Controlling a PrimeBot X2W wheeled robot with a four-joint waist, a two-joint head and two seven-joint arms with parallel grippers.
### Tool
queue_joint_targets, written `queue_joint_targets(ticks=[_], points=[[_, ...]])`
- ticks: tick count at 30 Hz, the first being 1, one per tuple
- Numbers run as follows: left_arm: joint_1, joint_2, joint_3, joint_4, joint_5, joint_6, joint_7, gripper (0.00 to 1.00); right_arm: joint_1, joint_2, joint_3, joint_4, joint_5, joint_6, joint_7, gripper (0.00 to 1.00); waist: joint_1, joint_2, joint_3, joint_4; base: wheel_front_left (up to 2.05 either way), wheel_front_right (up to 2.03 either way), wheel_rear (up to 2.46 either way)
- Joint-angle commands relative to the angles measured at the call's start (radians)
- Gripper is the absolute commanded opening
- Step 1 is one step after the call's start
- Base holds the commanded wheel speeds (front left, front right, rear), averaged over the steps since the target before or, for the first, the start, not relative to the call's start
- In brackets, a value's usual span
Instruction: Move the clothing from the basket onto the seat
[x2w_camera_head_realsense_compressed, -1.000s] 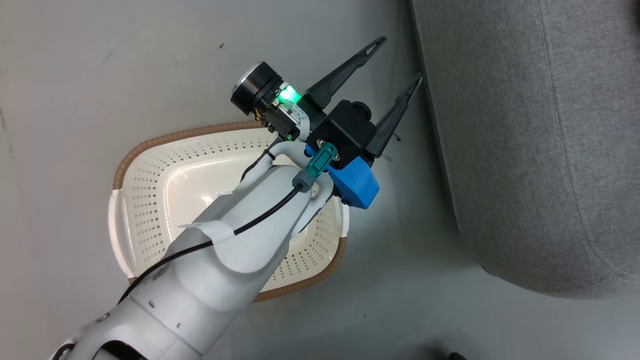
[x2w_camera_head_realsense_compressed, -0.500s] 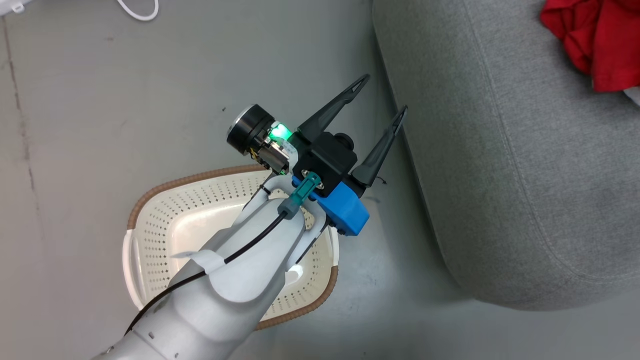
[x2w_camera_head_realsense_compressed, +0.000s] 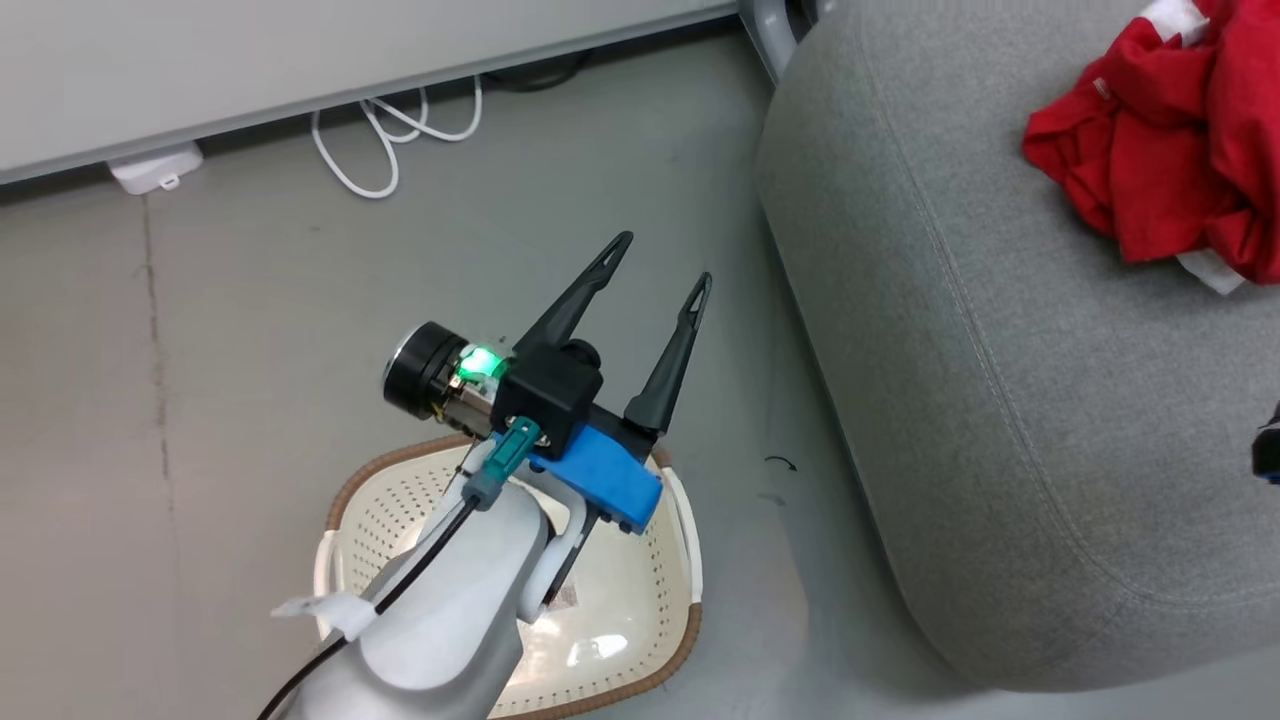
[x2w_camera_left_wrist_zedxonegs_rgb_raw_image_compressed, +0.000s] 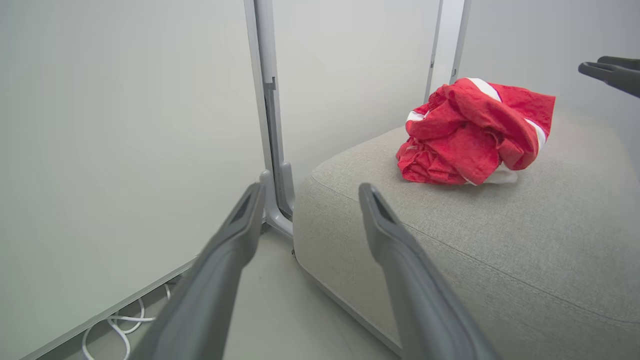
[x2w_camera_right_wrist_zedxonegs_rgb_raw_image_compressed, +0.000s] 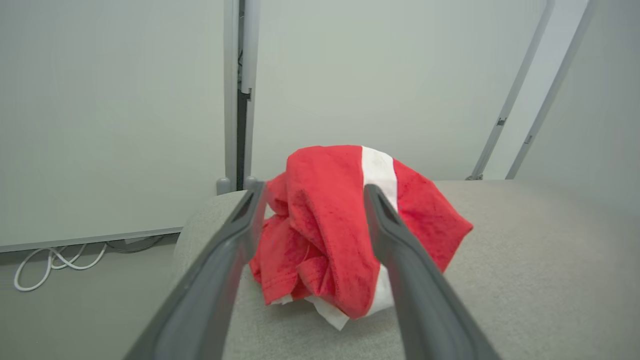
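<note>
The red clothing (x2w_camera_head_realsense_compressed: 1150, 170) lies bunched with white trim on the grey seat (x2w_camera_head_realsense_compressed: 1000, 380), at the upper right of the head view. The cream basket (x2w_camera_head_realsense_compressed: 345, 492) stands on the floor left of the seat. Its bare white bottom shows, and my left forearm hides part of it. My left gripper (x2w_camera_head_realsense_compressed: 665, 258) hangs open and holds nothing above the basket's far rim, apart from the seat. In the left wrist view this gripper (x2w_camera_left_wrist_zedxonegs_rgb_raw_image_compressed: 310, 189) points past the seat's corner, with the clothing (x2w_camera_left_wrist_zedxonegs_rgb_raw_image_compressed: 465, 135) to the right. My right gripper (x2w_camera_right_wrist_zedxonegs_rgb_raw_image_compressed: 314, 190) is open, with the clothing (x2w_camera_right_wrist_zedxonegs_rgb_raw_image_compressed: 320, 225) just beyond its fingers.
A pale wall panel (x2w_camera_head_realsense_compressed: 300, 60) runs along the back. At its foot lie looped white cables (x2w_camera_head_realsense_compressed: 390, 140) and a white plug block (x2w_camera_head_realsense_compressed: 155, 165). A metal post (x2w_camera_left_wrist_zedxonegs_rgb_raw_image_compressed: 270, 125) stands by the seat's corner. Grey floor (x2w_camera_head_realsense_compressed: 250, 330) spreads left of the basket.
The whole head picture has shifted, so the camera moved: the wall, cables and red clothing came into view. My left gripper stays open, its fingers swung to point less toward the seat.
</note>
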Motion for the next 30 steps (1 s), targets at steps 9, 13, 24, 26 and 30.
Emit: queue_joint_targets(ticks=[9, 13, 24, 26, 30], points=[[0.144, 0.026, 0.129, -0.055, 0.007, 0.031, -0.005, 1.0, 0.091, 0.068, 0.125, -0.115, -0.006, 0.0, 0.0, 1.0, 0.0002, 0.0, -0.126, 0.101, 0.0, 0.0, 0.0], [0.2, 0.037, 0.193, -0.082, 0.012, 0.042, -0.005, 1.0, 0.122, 0.092, 0.165, -0.139, -0.006, 0.0, 0.0, 1.0, 0.0002, 0.0, -0.163, 0.129, 0.0, 0.0, 0.0], [0.353, 0.053, 0.338, -0.145, 0.04, 0.037, -0.005, 1.0, 0.209, 0.145, 0.206, -0.169, -0.019, 0.0, 0.0, 1.0, 0.0002, 0.0, -0.242, 0.18, 0.0, 0.0, 0.0], [0.377, 0.054, 0.358, -0.156, 0.046, 0.031, -0.005, 1.0, 0.227, 0.153, 0.209, -0.176, -0.022, 0.0, 0.0, 1.0, 0.0002, 0.0, -0.255, 0.184, 0.0, 0.0, 0.0], [0.424, 0.048, 0.388, -0.177, 0.059, 0.015, -0.005, 1.0, 0.27, 0.17, 0.208, -0.185, -0.029, 0.0, 0.0, 1.0, 0.0002, 0.0, -0.284, 0.194, 0.0, 0.0, 0.0]])
